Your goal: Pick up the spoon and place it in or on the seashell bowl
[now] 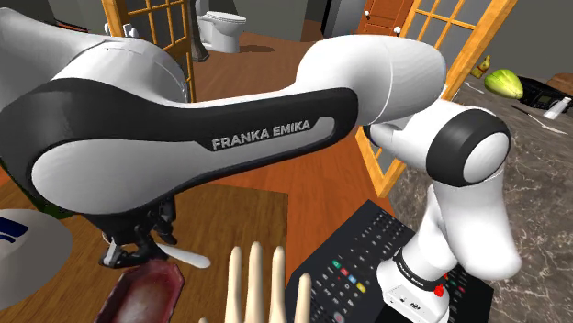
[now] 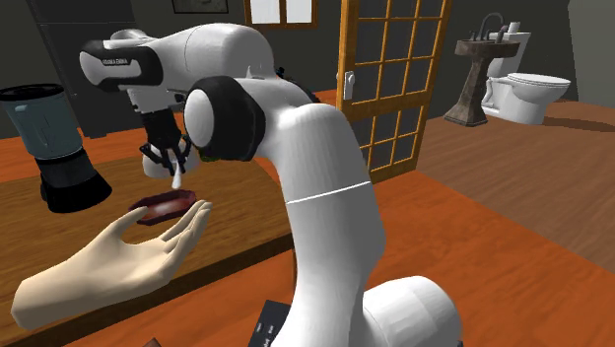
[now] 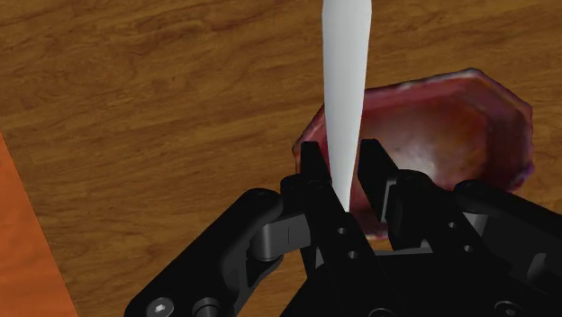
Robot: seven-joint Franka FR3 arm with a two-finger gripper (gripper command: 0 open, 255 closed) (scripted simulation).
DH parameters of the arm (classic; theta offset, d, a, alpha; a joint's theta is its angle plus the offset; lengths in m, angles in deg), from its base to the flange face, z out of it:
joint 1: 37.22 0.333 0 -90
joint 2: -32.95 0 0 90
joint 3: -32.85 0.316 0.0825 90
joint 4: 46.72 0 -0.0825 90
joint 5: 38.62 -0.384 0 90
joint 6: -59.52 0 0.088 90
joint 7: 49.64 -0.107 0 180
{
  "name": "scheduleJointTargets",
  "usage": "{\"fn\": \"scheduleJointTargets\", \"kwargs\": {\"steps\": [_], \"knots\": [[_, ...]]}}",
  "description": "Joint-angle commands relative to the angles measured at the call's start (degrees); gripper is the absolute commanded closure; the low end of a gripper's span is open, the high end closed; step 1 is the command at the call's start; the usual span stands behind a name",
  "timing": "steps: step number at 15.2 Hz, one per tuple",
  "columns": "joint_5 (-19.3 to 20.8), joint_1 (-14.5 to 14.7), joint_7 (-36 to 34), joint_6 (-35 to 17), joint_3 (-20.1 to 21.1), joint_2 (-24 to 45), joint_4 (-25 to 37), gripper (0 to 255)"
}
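Note:
My black gripper point(image 3: 345, 169) is shut on a plain white spoon point(image 3: 345, 81), whose broad end sticks out past the fingertips. Just behind the fingers, on the wooden table, lies the seashell bowl point(image 3: 455, 135), dark red outside and pink-white inside. In the shoulder view the gripper point(image 1: 138, 240) hangs under the arm's big white link, the spoon point(image 1: 181, 256) pointing sideways just above the bowl point(image 1: 142, 295). From the second exterior view, the gripper point(image 2: 166, 156) holds the spoon point(image 2: 177, 177) a short way above the bowl point(image 2: 164, 205).
A large beige model hand point(image 2: 118, 258) lies on the table point(image 2: 246, 222) beside the bowl, fingers close to it. A dark blender point(image 2: 57, 148) stands further along the table. A white and blue object point(image 1: 28, 255) sits at the shoulder view's left. Orange floor lies beyond the table.

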Motion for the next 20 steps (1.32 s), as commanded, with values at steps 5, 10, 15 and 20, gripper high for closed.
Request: {"fn": "scheduleJointTargets", "kwargs": {"steps": [5, 10, 15, 20], "knots": [[3.07, 10.29, -2.48, 9.27, -1.63, 14.28, 24.12, 255], [2.47, 7.90, -3.39, 3.16, -0.96, 11.51, 14.76, 255], [2.29, 6.57, -3.92, -1.46, -0.75, 10.54, 8.89, 255], [2.31, 5.89, -4.23, -4.48, -0.73, 10.36, 5.54, 255]]}}
